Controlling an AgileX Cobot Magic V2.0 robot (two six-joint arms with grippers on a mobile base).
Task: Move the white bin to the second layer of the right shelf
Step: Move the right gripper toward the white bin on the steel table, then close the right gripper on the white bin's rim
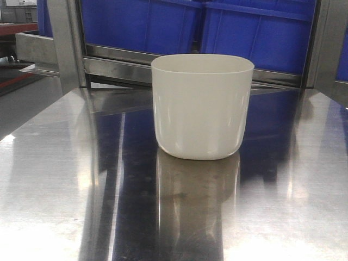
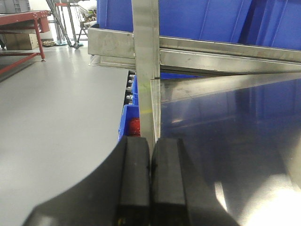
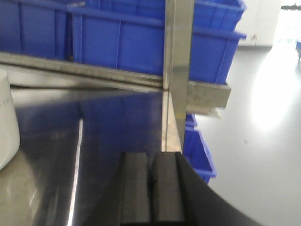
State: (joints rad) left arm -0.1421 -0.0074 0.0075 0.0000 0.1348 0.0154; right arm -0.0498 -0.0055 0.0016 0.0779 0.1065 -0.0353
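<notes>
The white bin [image 1: 202, 106] stands upright on the mirror-like steel tabletop [image 1: 60, 185], near its middle and towards the back, with nothing touching it. Neither gripper appears in the front view. In the left wrist view my left gripper [image 2: 150, 141] is shut and empty, low over the table's left edge, in line with a steel post [image 2: 146, 56]. My right gripper [image 3: 151, 155] is also shut and empty, at the table's right edge. The white bin [image 3: 7, 122] shows as a sliver far to its left. The right shelf second layer is out of view.
Large blue crates [image 1: 217, 27] fill the rack level behind the table, above a steel bar [image 1: 125, 68]. Upright posts [image 1: 68, 43] [image 3: 178, 56] stand at the table's back corners. Another blue crate [image 3: 200, 150] sits lower on the right. A red bench [image 2: 23, 19] stands far left on grey floor.
</notes>
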